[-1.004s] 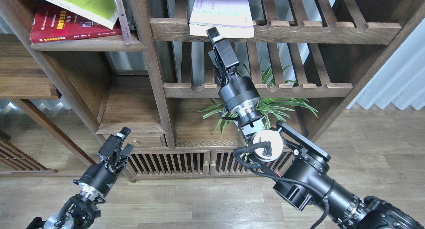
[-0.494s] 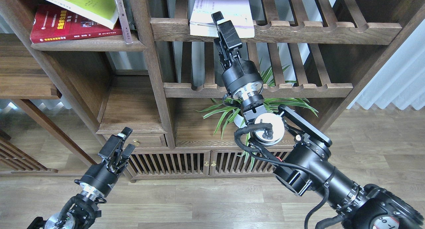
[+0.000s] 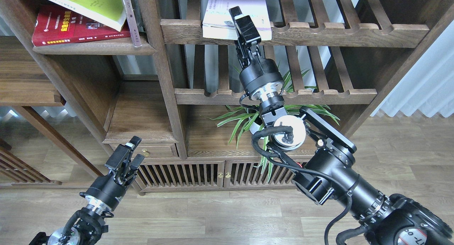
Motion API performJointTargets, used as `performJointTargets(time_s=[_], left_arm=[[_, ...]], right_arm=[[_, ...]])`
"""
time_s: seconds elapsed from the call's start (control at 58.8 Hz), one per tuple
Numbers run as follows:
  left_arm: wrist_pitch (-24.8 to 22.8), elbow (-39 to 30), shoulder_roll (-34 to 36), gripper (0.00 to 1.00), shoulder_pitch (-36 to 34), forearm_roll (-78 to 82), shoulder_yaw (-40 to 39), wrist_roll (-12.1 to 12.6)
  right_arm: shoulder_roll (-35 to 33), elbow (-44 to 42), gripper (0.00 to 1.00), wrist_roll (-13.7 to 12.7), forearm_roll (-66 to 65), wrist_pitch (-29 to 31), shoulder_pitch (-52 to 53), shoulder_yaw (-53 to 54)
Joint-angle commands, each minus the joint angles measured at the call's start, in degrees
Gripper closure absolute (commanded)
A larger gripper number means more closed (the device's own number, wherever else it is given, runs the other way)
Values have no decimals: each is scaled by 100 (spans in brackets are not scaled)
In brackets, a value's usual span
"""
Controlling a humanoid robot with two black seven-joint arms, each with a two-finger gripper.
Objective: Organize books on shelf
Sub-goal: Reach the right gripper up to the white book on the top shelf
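The white book with lilac trim (image 3: 220, 10) lies flat on the upper slatted rack (image 3: 337, 33), its front edge over the rail. My right gripper (image 3: 240, 20) is raised to that front edge, open, with one finger over the cover and the other in front of the edge. The dark red book (image 3: 67, 28) lies on the solid plank shelf (image 3: 95, 48) at upper left. The yellow-green book (image 3: 92, 5) rests tilted on top of it. My left gripper (image 3: 128, 155) is open and empty, low in front of the cabinet.
A thin grey-pink-spined book (image 3: 129, 17) leans against the upright post beside the shelf. A second slatted rack (image 3: 319, 94) runs below my right wrist. A green plant (image 3: 305, 112) stands under it. A low cabinet with slatted doors (image 3: 184, 174) stands on the wood floor.
My right gripper has risen slightly at the white book's front edge. The books and my left arm have not moved.
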Motion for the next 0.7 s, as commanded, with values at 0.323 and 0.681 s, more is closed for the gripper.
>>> performJointTargets(time_s=[0.323,0.681], left_arm=[[0,-11,62,0,65,-26,-27,-63],[0,-11,62,0,65,-26,-9,-37]], right_arm=[[0,-5,85,-114,-317,9,32,-90],[0,496,96,-97,-335,124,-56,-2]])
